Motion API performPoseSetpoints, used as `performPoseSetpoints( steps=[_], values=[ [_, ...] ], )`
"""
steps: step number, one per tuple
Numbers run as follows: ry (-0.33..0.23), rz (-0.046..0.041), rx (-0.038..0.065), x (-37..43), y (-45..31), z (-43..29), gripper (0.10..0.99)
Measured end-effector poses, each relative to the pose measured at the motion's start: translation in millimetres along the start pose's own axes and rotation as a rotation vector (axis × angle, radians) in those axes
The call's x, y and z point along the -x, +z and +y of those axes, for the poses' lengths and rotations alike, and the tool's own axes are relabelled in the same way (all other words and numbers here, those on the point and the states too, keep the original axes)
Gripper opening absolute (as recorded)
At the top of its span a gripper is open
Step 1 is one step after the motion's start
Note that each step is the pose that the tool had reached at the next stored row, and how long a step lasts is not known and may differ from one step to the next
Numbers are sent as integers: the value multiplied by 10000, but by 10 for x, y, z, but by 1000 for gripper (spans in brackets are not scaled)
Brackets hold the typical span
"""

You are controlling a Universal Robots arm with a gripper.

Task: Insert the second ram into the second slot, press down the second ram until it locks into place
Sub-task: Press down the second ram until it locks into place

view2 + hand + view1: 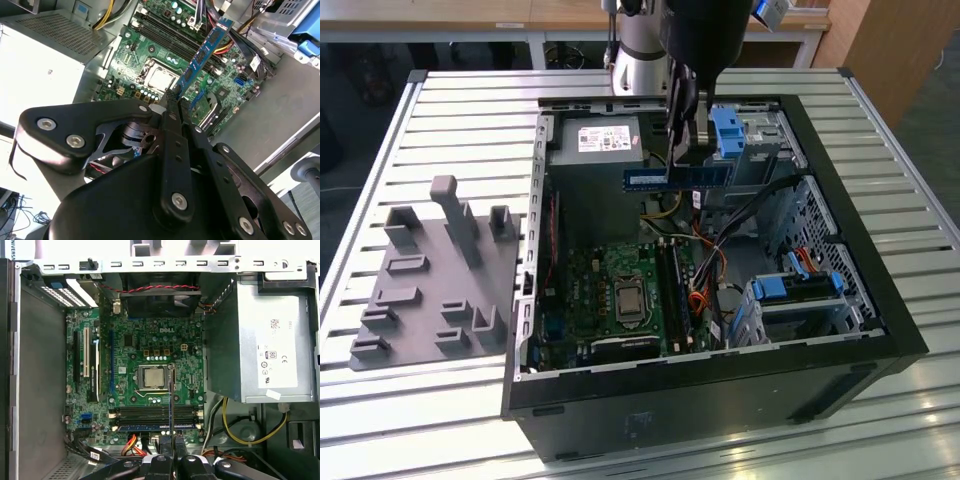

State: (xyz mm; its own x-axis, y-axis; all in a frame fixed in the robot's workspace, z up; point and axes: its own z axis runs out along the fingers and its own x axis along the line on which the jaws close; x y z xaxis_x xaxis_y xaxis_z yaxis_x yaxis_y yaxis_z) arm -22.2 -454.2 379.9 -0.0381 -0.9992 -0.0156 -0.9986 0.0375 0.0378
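My gripper (687, 157) hangs above the open computer case (720, 400), shut on the second ram (677, 177), a thin dark-blue stick held level over the case's far half. In the second wrist view the ram (202, 55) juts out from the gripper (172, 102) over the motherboard. The first wrist view shows the ram (171, 400) edge-on, crossing the row of memory slots (155, 414) well above them. A blue stick (150, 427) sits in one slot. The second slot is among the black ones beside it; I cannot tell which.
The grey power supply (605, 140) fills the case's far corner. Bright blue drive brackets (728, 130) and a drive cage (798, 285) stand at the exterior view's right, with loose cables (720, 270) beside the slots. A grey fixture plate (430, 280) lies left of the case.
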Motion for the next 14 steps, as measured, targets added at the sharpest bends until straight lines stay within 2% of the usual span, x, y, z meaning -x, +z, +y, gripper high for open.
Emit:
performPoseSetpoints(
  steps=[14],
  values=[
    [563, -13, -9, -9, 0, 0, 137]
  ],
)
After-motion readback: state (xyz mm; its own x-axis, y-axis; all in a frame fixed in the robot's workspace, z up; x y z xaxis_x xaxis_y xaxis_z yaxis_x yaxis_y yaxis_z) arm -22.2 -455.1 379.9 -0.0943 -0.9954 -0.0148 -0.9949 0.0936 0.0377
